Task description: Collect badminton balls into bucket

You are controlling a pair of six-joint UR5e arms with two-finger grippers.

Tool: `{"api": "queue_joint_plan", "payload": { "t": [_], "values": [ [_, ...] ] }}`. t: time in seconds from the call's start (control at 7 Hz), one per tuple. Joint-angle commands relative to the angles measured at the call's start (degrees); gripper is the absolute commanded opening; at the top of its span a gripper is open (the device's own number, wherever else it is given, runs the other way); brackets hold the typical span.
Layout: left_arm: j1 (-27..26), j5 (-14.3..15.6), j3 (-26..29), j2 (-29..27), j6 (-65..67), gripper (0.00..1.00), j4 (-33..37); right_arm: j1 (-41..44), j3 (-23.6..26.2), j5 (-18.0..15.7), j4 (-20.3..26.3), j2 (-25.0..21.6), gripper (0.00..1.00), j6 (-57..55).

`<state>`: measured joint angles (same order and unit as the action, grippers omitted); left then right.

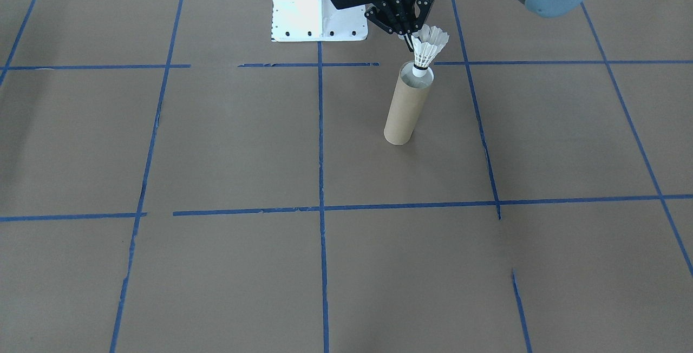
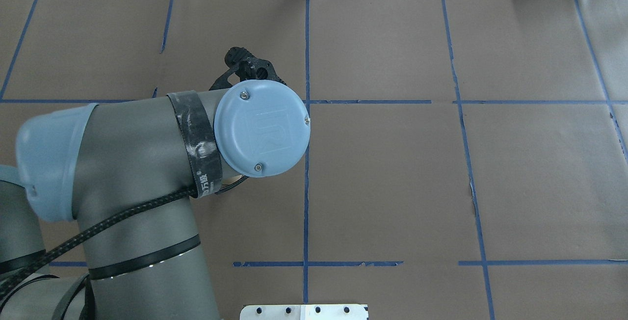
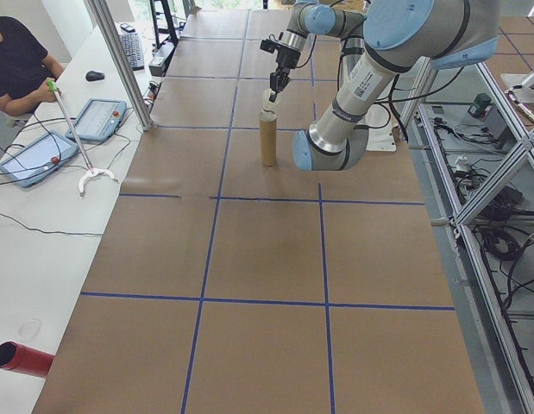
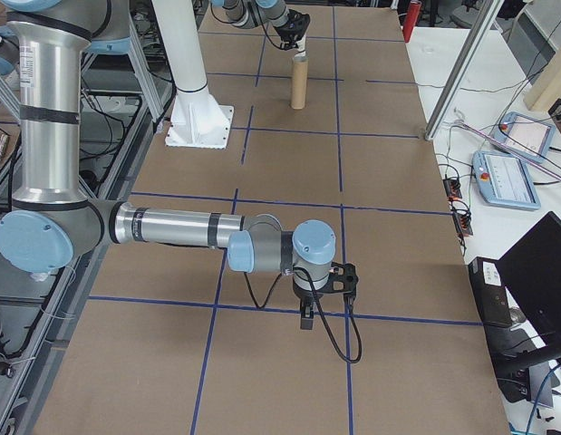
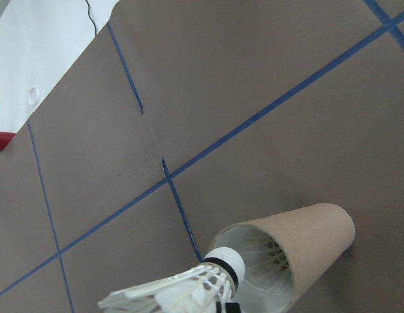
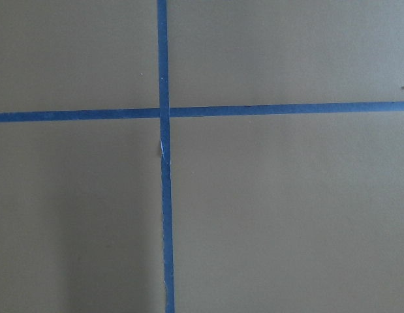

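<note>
shuttlecock (image 1: 427,50) pinched by skirt in our left gripper (image 1: 410,36), cork tip at bucket (image 1: 407,105) mouth. risk: off-centre release, skirt catches rim, tube tips. right gripper (image 4: 307,313): empty.

You've got a matt brown paper worktop (image 1: 227,142) gridded with blue tape, a matt cardboard bucket (image 1: 407,105) with whitish lining, a feathery white badminton ball (image 1: 429,50), and a glossy white metal base (image 1: 303,6) at 12 o'clock.
</note>
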<state>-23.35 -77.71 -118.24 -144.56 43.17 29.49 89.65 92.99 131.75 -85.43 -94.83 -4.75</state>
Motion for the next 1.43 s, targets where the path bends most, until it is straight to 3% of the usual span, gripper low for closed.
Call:
{"api": "queue_joint_plan", "payload": {
  "t": [0.0,0.71,1.14,1.29],
  "values": [
    [0.1,-0.1,0.4,0.0,0.2,1.0,0.1,0.0,0.0,0.0,0.0,0.0,1.0,0.0],
    [-2.3,-1.2,-2.6,-0.7,0.7,1.0,3.6,0.0,0.0,0.0,0.0,0.0,1.0,0.0],
    [-13.7,-10.5,-2.4,2.1,-4.4,1.0,16.8,0.0,0.0,0.0,0.0,0.0,1.0,0.0],
    [-18.9,-15.6,-2.3,6.9,-7.5,1.0,25.0,0.0,0.0,0.0,0.0,0.0,1.0,0.0]
  ]
}}
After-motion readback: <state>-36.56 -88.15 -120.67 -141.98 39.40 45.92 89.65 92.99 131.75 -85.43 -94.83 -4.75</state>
